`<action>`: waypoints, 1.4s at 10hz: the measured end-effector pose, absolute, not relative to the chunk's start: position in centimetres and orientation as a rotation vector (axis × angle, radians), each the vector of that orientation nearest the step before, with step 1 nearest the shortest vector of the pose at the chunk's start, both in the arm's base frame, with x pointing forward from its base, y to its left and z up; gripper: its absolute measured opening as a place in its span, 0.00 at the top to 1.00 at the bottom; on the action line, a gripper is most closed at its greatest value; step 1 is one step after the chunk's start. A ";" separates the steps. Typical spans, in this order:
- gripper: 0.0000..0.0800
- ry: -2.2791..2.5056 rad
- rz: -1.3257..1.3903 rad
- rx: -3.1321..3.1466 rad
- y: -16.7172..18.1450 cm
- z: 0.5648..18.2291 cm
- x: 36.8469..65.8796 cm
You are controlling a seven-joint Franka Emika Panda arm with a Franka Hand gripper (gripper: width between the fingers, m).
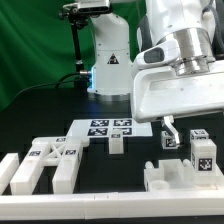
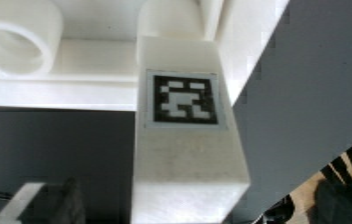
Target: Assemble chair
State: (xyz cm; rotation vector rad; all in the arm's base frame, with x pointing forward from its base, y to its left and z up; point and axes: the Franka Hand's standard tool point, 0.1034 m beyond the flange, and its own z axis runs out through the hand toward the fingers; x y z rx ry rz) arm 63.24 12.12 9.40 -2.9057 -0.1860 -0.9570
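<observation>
- Thin flat white marker board (image 1: 110, 128) taken as landmark; chair only loose chunky white plastic parts spread round it on the black surface (image 1: 100, 168), nothing chair-shaped yet.
- End effector (image 1: 170, 138) low, just off the marker board's corner on the exterior view's right.
- Wrist view: tall white plastic post (image 2: 185, 150) with a black-and-white square tag, lying between the dark fingers; gripper open, so post not clamped.
- Risk 1: shallow or off-centre hold, post likely to twist or slip out on a lift; smooth plastic, little friction by the look.
- Risk 2: notched white block (image 1: 165, 176) close in front of that same marker board corner; a low sideways sweep could knock it askew.
- Risk 3: tagged white block (image 1: 203, 152) further off the marker board toward the exterior view's right; same bump hazard from the bulky wrist housing.
- Risk 4: post, if tilted in the hold, likely to jam rather than seat in any slot.
</observation>
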 end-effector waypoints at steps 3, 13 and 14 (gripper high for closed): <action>0.19 -0.095 -0.790 -2.941 11.9 9.6 63.5; 0.19 0.133 0.133 -3.020 11.1 8.6 65.2; 0.19 0.157 0.125 -3.021 11.1 8.5 65.1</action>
